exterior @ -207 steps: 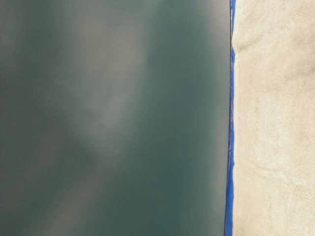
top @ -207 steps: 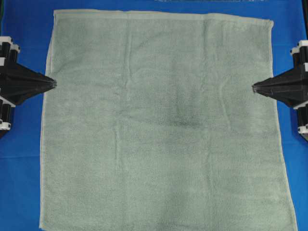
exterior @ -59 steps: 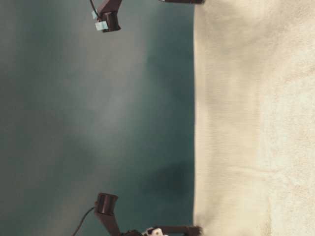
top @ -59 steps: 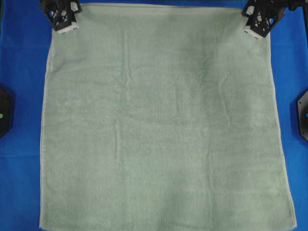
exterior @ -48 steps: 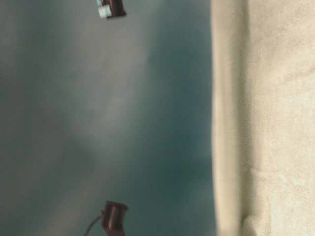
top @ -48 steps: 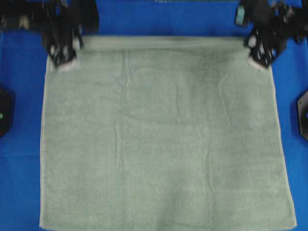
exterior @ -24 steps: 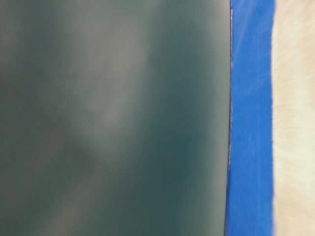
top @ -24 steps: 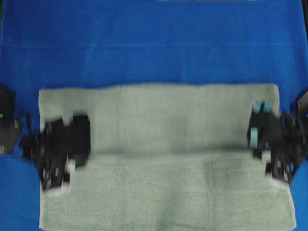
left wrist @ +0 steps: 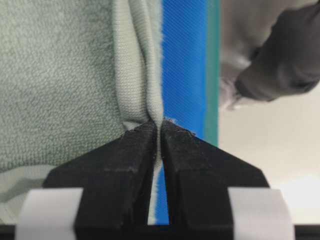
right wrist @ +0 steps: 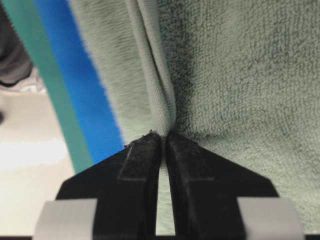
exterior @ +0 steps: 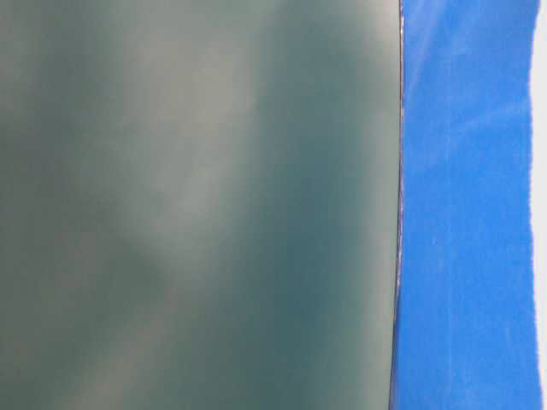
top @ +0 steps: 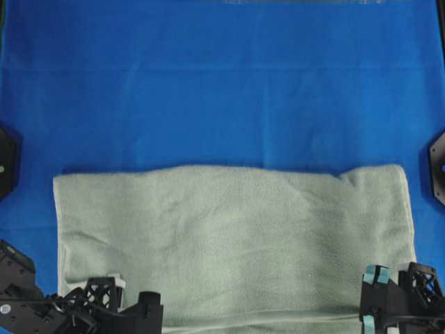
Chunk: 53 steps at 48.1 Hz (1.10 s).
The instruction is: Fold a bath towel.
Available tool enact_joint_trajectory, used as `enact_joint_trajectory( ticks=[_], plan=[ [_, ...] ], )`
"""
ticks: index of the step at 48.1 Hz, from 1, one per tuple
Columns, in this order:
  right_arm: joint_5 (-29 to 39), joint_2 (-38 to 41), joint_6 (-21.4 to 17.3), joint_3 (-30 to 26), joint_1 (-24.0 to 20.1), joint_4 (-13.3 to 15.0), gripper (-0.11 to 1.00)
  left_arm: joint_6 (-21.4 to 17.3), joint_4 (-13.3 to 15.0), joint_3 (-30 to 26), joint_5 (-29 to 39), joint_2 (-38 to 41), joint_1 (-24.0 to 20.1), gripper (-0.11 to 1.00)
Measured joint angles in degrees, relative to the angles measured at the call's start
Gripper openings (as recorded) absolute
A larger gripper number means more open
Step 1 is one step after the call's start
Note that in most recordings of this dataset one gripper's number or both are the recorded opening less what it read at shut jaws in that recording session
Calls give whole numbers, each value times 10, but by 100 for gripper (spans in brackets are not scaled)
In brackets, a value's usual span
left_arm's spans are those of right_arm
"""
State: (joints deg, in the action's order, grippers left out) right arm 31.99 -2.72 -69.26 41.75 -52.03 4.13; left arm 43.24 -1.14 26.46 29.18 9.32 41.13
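The bath towel (top: 229, 243), pale sage-green terry, lies folded in half across the near part of the blue table covering (top: 222, 83). Its fold line runs along the far side and its hemmed edges meet at the near side. My left gripper (left wrist: 159, 125) is shut on the towel's thin hemmed border (left wrist: 145, 65) at the near left corner. My right gripper (right wrist: 164, 135) is shut on the hemmed border (right wrist: 155, 75) at the near right corner. In the overhead view the left arm (top: 104, 303) and the right arm (top: 407, 296) sit low at the bottom edge, and their fingertips are hard to make out.
The far half of the blue covering (exterior: 461, 213) lies bare. Black arm bases stand at the left edge (top: 5, 163) and the right edge (top: 438, 170). A teal table edge (left wrist: 212, 75) runs close beside the left gripper, with floor beyond it.
Both grippers have carried the towel's far edge toward me and down onto the near edge. The towel now lies doubled, and the far part of the covering has come bare.
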Motion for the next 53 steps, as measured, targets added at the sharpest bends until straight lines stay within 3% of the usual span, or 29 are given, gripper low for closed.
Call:
enact_joint_trajectory(
  ticks=[6, 14, 26, 28, 36, 40, 53],
  plan=[
    [0, 21, -14, -18, -10, 1, 5, 24, -3, -3, 18, 6, 6, 3],
    [-2, 31, -25, -22, -11, 4, 6, 28, -9, 10, 21, 6, 7, 3],
    [-18, 31, -47, -25, -11, 5, 7, 28, -45, 22, 22, 6, 6, 5],
    [-20, 31, -49, -27, -11, 5, 13, 28, -47, 23, 22, 6, 5, 12],
    [-11, 33, -55, -39, -13, 6, 61, 25, -48, 23, 25, 5, 0, 62],
    [13, 32, -55, -41, -13, 15, 61, 22, -50, 23, 31, -1, -1, 80],
    [152, -29, -55, -49, 18, 91, 57, -7, -54, 33, 95, -83, -33, 74]
  ],
)
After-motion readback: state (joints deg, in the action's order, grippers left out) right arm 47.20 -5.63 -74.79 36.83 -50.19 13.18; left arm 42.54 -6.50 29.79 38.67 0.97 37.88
